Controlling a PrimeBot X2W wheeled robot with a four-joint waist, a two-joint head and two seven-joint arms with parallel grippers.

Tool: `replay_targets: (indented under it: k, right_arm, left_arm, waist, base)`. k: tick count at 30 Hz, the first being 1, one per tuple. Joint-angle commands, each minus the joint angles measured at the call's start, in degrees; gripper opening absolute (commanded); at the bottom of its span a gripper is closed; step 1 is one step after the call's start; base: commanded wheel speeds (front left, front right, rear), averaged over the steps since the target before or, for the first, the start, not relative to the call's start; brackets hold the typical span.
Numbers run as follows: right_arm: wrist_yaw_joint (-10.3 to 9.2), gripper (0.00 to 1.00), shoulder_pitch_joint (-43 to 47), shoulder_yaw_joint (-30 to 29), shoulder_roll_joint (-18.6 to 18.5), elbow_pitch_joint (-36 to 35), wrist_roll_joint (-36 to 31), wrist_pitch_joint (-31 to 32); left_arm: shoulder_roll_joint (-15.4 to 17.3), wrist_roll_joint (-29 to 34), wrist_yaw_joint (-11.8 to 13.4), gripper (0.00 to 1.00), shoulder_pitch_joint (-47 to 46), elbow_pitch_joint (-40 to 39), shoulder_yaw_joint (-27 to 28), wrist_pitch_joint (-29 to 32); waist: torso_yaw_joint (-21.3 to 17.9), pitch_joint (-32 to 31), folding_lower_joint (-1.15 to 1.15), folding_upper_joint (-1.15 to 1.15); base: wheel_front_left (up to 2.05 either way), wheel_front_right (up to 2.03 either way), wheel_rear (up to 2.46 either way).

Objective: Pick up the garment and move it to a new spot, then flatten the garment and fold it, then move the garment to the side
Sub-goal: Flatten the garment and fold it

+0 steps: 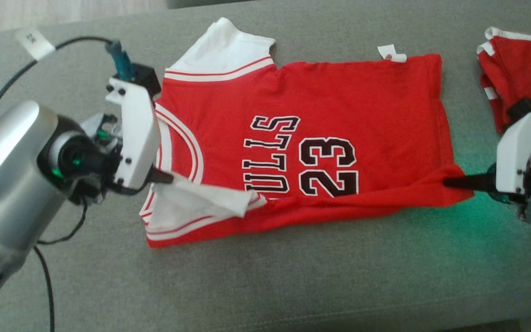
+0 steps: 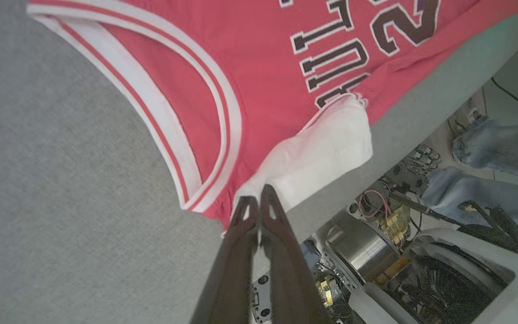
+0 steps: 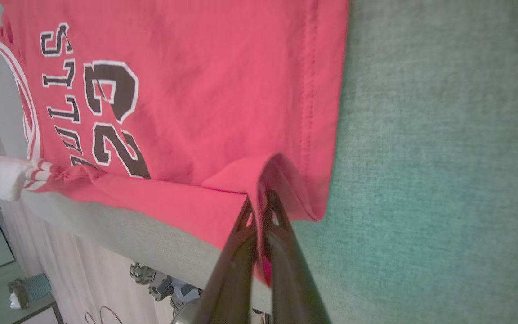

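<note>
Jersey (image 1: 339, 101) lies on grey cushion (image 1: 293, 286); left gripper (image 1: 164, 177) clenched on its white sleeve (image 1: 205, 199), right gripper (image 1: 450, 182) clenched on its hem corner (image 1: 463, 195).

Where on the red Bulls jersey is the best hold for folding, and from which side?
The jersey lies flat, collar toward the robot's left, so pinch its near edge at both ends: the white sleeve from the left and the hem corner from the right, low along the cushion. The left tool and right tool are shut there.
</note>
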Motion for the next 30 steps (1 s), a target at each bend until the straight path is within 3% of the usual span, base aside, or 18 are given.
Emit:
replay_targets:
  k: [1,2,4,5,6,7,8,14,21,24,27,28,30]
  right_arm:
    - [0.43,0.0,-1.1,-0.9,-1.0,0.0,0.6,-0.2]
    - [0.43,0.08,-1.6,-1.0,-0.4,0.7,0.7,-0.3]
    - [0.43,0.39,-2.3,-1.3,0.7,2.0,0.7,-0.6]
    - [0.43,0.86,-2.6,-1.5,1.2,2.4,0.7,-1.0]
    - [0.43,1.0,-2.8,-1.7,1.6,2.9,0.7,-1.5]
    - [0.43,1.0,-3.0,-1.9,2.1,3.3,0.7,-2.0]
    - [0.43,1.0,-3.1,-2.0,2.5,3.7,0.7,-2.4]
    - [0.43,1.0,-2.6,-5.7,3.5,5.6,2.7,-8.5]
    - [0.43,1.0,1.7,-10.5,1.9,-1.7,2.0,-22.7]
    - [0.43,1.0,4.9,-12.4,0.4,-7.5,-1.0,-33.0]
    - [0.43,1.0,8.8,-14.6,-0.8,-11.9,-4.6,-45.0]
    - [0.43,1.0,8.8,-14.6,-0.8,-11.9,-4.6,-45.0]
    - [0.43,1.0,11.8,-16.2,-1.3,-13.5,-6.7,-52.7]
  left_arm:
    - [1.9,1.0,-0.3,0.0,-4.1,-0.3,3.2,-0.6]
    - [1.4,1.5,-0.6,0.0,-4.7,0.9,3.2,-1.2]
    - [0.3,2.2,-1.2,0.0,-5.4,3.4,3.3,-3.0]
    - [-0.3,2.5,-1.4,0.0,-5.7,4.6,3.5,-4.1]
    - [-0.8,3.1,-1.6,0.0,-6.0,5.8,3.6,-5.5]
    - [-1.2,3.7,-1.8,0.4,-6.2,7.0,3.7,-6.8]
    - [-1.6,4.2,-2.1,1.0,-6.3,8.3,3.7,-8.1]
    - [-3.0,5.9,-5.3,1.0,-6.0,13.2,3.7,-14.5]
    - [-4.1,10.8,-6.5,1.0,-4.0,13.4,5.3,-31.0]
    - [-4.3,13.3,-5.2,1.0,-1.5,12.0,6.2,-39.3]
    - [-4.3,16.5,-2.1,1.0,1.8,9.5,7.4,-48.7]
    - [-4.3,16.5,-2.1,1.0,1.8,9.5,7.4,-48.7]
    - [-4.0,18.7,0.2,1.0,4.5,7.4,7.7,-54.0]
  waist:
    - [-0.4,0.5,0.0,0.0]
    - [-0.6,0.7,0.0,0.0]
    - [-0.9,1.0,0.0,0.0]
    - [-1.1,1.1,0.0,0.0]
    - [-1.3,1.2,0.0,0.0]
    - [-1.4,1.2,0.0,0.0]
    - [-1.6,1.1,0.0,0.0]
    - [-1.5,-1.3,0.0,0.0]
    - [-0.8,-5.0,0.0,0.0]
    - [-0.3,-6.5,0.0,0.0]
    - [0.2,-8.2,0.0,0.0]
    - [0.2,-8.2,0.0,0.0]
    - [0.5,-9.2,0.0,0.0]
  base:
    - [0.0,0.0,0.0]
    - [0.0,0.0,0.0]
    - [0.0,0.0,0.0]
    - [0.0,0.0,0.0]
    - [0.0,0.0,0.0]
    - [0.0,0.0,0.0]
    - [0.0,0.0,0.0]
    - [0.0,0.0,0.0]
    - [0.0,0.0,0.0]
    - [0.0,0.0,0.0]
    - [0.0,0.0,0.0]
    - [0.0,0.0,0.0]
    - [0.0,0.0,0.0]
